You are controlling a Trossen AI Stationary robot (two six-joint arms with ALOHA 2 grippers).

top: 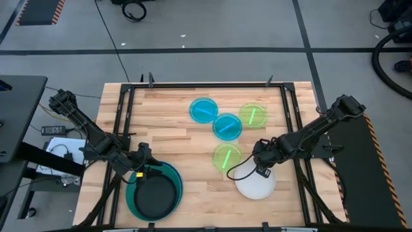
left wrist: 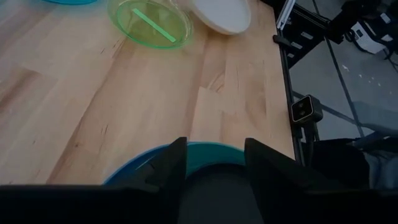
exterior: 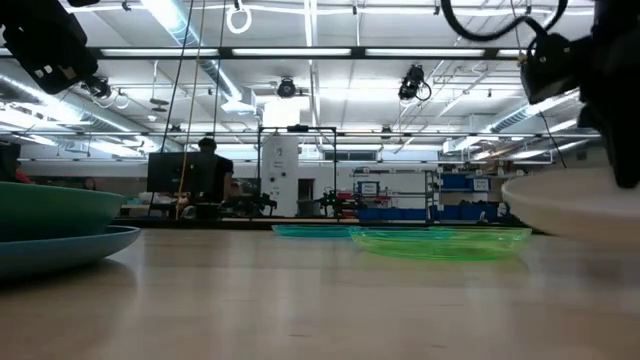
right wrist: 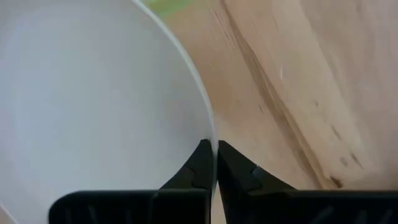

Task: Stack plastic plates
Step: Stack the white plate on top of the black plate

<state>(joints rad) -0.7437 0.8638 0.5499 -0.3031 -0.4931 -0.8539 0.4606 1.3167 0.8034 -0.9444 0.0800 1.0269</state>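
White plate (right wrist: 93, 106) rim pinched in right gripper (right wrist: 214, 158).

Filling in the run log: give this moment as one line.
right tool: shut on white plate rim | left tool: open over black plate, nested in teal plate on blue | four small plates unstacked

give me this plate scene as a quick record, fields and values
stack so far: black plate inside teal plate on blue plate, near left of table
white plate: near right, rim pinched by right gripper
left gripper: open, at far rim of the stack
cyan small plates: two, and, touching
green small plates: one far right, one next to the white plate
loose plates: five
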